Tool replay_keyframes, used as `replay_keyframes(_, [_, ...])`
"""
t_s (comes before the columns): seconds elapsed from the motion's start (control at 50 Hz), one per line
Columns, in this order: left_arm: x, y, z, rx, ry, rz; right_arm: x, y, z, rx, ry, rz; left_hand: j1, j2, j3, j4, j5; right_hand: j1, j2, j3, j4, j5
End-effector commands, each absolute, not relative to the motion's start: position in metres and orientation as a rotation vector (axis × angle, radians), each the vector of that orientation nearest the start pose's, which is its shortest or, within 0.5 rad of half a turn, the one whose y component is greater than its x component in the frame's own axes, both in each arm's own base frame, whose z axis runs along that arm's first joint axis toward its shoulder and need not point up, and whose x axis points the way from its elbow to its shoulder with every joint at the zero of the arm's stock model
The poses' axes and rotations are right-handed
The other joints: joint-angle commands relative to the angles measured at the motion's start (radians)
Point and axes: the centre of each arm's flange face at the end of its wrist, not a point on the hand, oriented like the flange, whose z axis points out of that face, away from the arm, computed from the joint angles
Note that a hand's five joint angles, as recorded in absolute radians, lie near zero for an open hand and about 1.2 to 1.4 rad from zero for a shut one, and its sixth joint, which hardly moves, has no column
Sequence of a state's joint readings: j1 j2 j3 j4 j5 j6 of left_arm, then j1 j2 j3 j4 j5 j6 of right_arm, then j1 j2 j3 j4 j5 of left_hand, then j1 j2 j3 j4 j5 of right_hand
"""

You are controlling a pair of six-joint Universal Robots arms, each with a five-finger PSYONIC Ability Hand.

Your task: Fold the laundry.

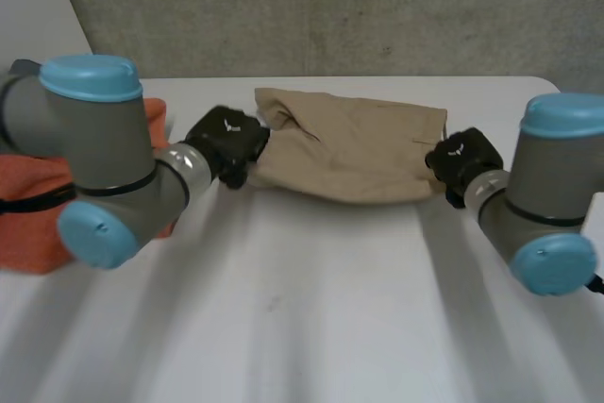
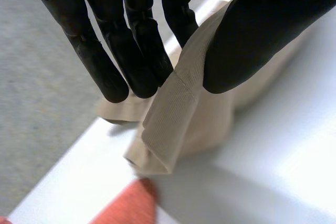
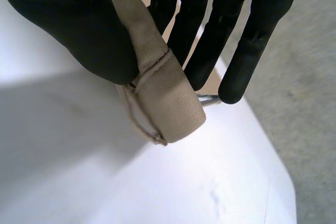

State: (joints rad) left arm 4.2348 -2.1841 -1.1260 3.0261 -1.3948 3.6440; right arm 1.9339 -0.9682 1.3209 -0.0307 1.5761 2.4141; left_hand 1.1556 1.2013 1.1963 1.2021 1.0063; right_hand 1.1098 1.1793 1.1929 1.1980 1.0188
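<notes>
A beige garment [image 1: 354,148] lies folded across the far middle of the white table [image 1: 311,309]. My left hand [image 1: 226,143] is at its left end; in the left wrist view the thumb [image 2: 252,40] and fingers [image 2: 142,61] pinch a folded beige corner [image 2: 173,124] between them. My right hand [image 1: 462,162] is at the garment's right end. There the right wrist view has the thumb [image 3: 79,30] and fingers [image 3: 210,40] pinching a thick beige hem [image 3: 168,103], which hangs a little above the table.
An orange cloth [image 1: 38,209] sits at the table's left edge behind my left arm; its corner [image 2: 131,208] lies just beyond the beige corner. Grey floor [image 3: 310,103] runs past the table's edge. The near half of the table is bare.
</notes>
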Motion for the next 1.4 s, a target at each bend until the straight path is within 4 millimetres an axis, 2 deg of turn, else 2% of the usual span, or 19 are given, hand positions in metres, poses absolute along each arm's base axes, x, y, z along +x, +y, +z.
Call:
replay_keyframes(0.02, [-0.3, -0.219, 0.222, 1.675, 2.313, -1.53, 0.234, -0.265, 0.193, -1.693, 2.512, -1.456, 0.241, 0.195, 0.2, 0.194, 0.215, 0.286, 0.217, 0.203, 0.198, 0.203])
replay_keyframes(0.08, [-0.284, -0.175, 0.22, 1.853, 2.339, -1.208, 0.216, -0.227, 0.193, -1.868, 2.528, -1.113, 0.241, 0.195, 0.2, 0.194, 0.215, 0.286, 0.217, 0.203, 0.198, 0.203])
replay_keyframes(0.14, [-0.273, -0.142, 0.219, 2.023, 2.298, -0.992, 0.209, -0.216, 0.194, -1.99, 2.447, -1.083, 0.241, 0.195, 0.2, 0.194, 0.215, 0.286, 0.217, 0.203, 0.198, 0.203])
replay_keyframes(0.2, [-0.274, -0.134, 0.217, 2.088, 2.234, -0.992, 0.208, -0.214, 0.192, -2.059, 2.39, -1.112, 0.241, 0.195, 0.2, 0.194, 0.215, 0.286, 0.217, 0.203, 0.198, 0.203])
replay_keyframes(0.34, [-0.291, -0.173, 0.212, 1.952, 2.147, -1.175, 0.214, -0.229, 0.186, -1.992, 2.401, -1.223, 0.241, 0.195, 0.2, 0.194, 0.215, 0.286, 0.217, 0.203, 0.198, 0.203])
replay_keyframes(0.5, [-0.329, -0.254, 0.224, 1.718, 2.027, -1.54, 0.234, -0.287, 0.189, -1.777, 2.441, -1.582, 0.241, 0.195, 0.2, 0.194, 0.215, 0.286, 0.217, 0.203, 0.198, 0.203])
replay_keyframes(0.56, [-0.342, -0.288, 0.255, 1.581, 1.899, -1.76, 0.247, -0.316, 0.21, -1.679, 2.404, -1.827, 0.241, 0.195, 0.2, 0.194, 0.215, 0.286, 0.217, 0.203, 0.198, 0.203])
replay_keyframes(0.58, [-0.346, -0.302, 0.28, 1.493, 1.811, -1.897, 0.25, -0.324, 0.218, -1.644, 2.383, -1.906, 0.241, 0.195, 0.2, 0.194, 0.215, 0.286, 0.217, 0.203, 0.198, 0.203])
replay_keyframes(0.64, [-0.349, -0.319, 0.327, 1.322, 1.651, -2.121, 0.265, -0.352, 0.27, -1.438, 2.232, -2.282, 0.241, 0.195, 0.2, 0.194, 0.215, 0.286, 0.217, 0.203, 0.198, 0.203])
replay_keyframes(0.66, [-0.349, -0.327, 0.361, 1.187, 1.527, -2.281, 0.27, -0.361, 0.302, -1.294, 2.114, -2.472, 0.241, 0.195, 0.2, 0.194, 0.215, 0.286, 0.217, 0.203, 0.198, 0.203])
replay_keyframes(0.74, [-0.338, -0.329, 0.442, 0.843, 1.221, -2.643, 0.276, -0.373, 0.372, -0.88, 1.754, -2.814, 0.241, 0.195, 0.2, 0.194, 0.215, 0.286, 0.217, 0.203, 0.198, 0.203])
replay_keyframes(0.82, [-0.322, -0.323, 0.488, 0.59, 1.074, -2.869, 0.274, -0.365, 0.415, -0.592, 1.441, -2.948, 0.241, 0.195, 0.2, 0.194, 0.215, 0.286, 0.217, 0.203, 0.198, 0.203])
replay_keyframes(0.86, [-0.318, -0.323, 0.492, 0.545, 1.102, -2.929, 0.274, -0.361, 0.423, -0.518, 1.335, -2.972, 0.241, 0.195, 0.2, 0.194, 0.215, 0.286, 0.217, 0.203, 0.198, 0.203])
replay_keyframes(0.92, [-0.319, -0.328, 0.479, 0.56, 1.209, -2.925, 0.276, -0.359, 0.415, -0.521, 1.314, -2.977, 0.241, 0.195, 0.2, 0.194, 0.215, 0.286, 0.217, 0.203, 0.198, 0.203])
replay_keyframes(1.04, [-0.32, -0.351, 0.421, 0.635, 1.517, -2.802, 0.284, -0.359, 0.363, -0.696, 1.48, -2.888, 0.241, 0.195, 0.2, 0.194, 0.215, 0.286, 0.217, 0.203, 0.198, 0.203])
replay_keyframes(1.12, [-0.317, -0.368, 0.376, 0.698, 1.65, -2.7, 0.29, -0.357, 0.311, -0.859, 1.686, -2.736, 0.241, 0.195, 0.2, 0.194, 0.215, 0.286, 0.217, 0.203, 0.198, 0.203])
replay_keyframes(1.2, [-0.313, -0.379, 0.297, 0.809, 1.91, -2.482, 0.29, -0.349, 0.244, -1.039, 1.914, -2.498, 0.241, 0.195, 0.2, 0.194, 0.215, 0.286, 0.217, 0.203, 0.198, 0.203])
replay_keyframes(1.32, [-0.308, -0.359, 0.205, 1.0, 2.219, -2.16, 0.288, -0.332, 0.168, -1.264, 2.095, -2.214, 0.241, 0.195, 0.2, 0.194, 0.215, 0.286, 0.217, 0.203, 0.198, 0.203])
replay_keyframes(1.4, [-0.306, -0.333, 0.19, 1.117, 2.299, -2.024, 0.282, -0.324, 0.153, -1.362, 2.158, -2.135, 0.241, 0.195, 0.2, 0.194, 0.215, 0.286, 0.217, 0.203, 0.198, 0.203])
